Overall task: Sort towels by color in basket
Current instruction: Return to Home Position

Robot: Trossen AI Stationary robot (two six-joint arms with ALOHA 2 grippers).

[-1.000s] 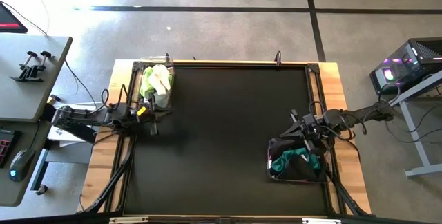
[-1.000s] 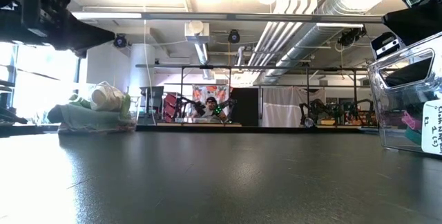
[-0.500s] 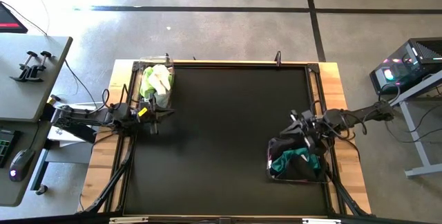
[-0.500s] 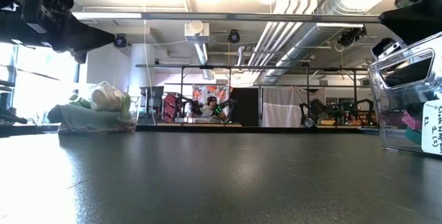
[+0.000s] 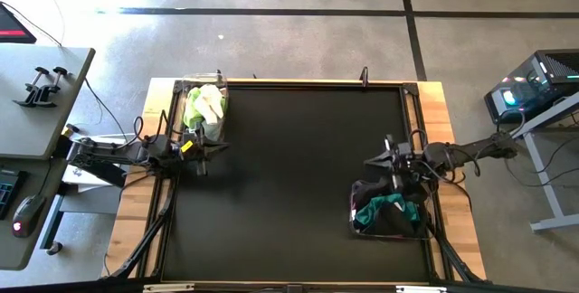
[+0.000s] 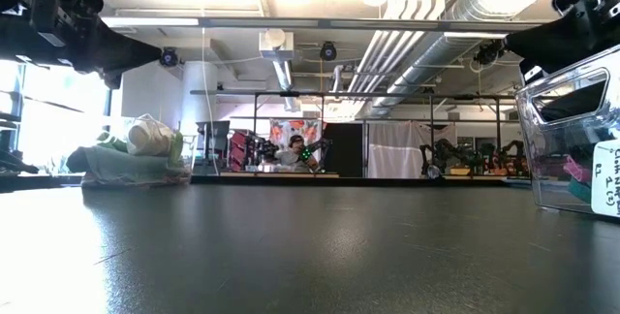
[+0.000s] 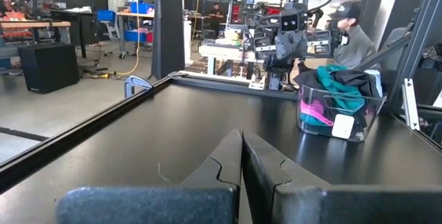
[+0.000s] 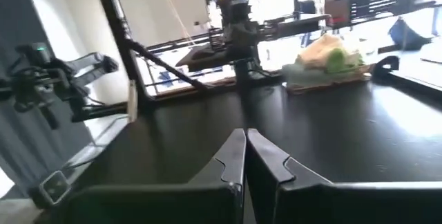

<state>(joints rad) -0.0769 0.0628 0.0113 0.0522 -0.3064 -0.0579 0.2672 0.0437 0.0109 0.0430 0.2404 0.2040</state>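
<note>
Two clear baskets hold the towels. The left basket (image 5: 204, 108) (image 8: 328, 68), at the table's far left, has lime green and cream-white towels (image 5: 206, 103) piled in it. The right basket (image 5: 389, 213) (image 7: 340, 106), near the table's right edge, holds black, dark teal-green and magenta towels (image 7: 337, 92). My left gripper (image 5: 215, 147) (image 7: 242, 156) is shut and empty, hovering just on the near side of the left basket. My right gripper (image 5: 367, 161) (image 8: 246, 153) is shut and empty, above the mat beside the right basket's far left corner.
A black mat (image 5: 289, 175) covers the table inside a metal frame (image 5: 365, 78). Wooden borders (image 5: 450, 203) run along both sides. The mat between the two baskets is bare. A person sits in the room beyond the table (image 6: 294, 149).
My right gripper has drawn a little away from the right basket toward the table's far side, turning slightly at the wrist. It has stayed shut. The towels and baskets have not moved.
</note>
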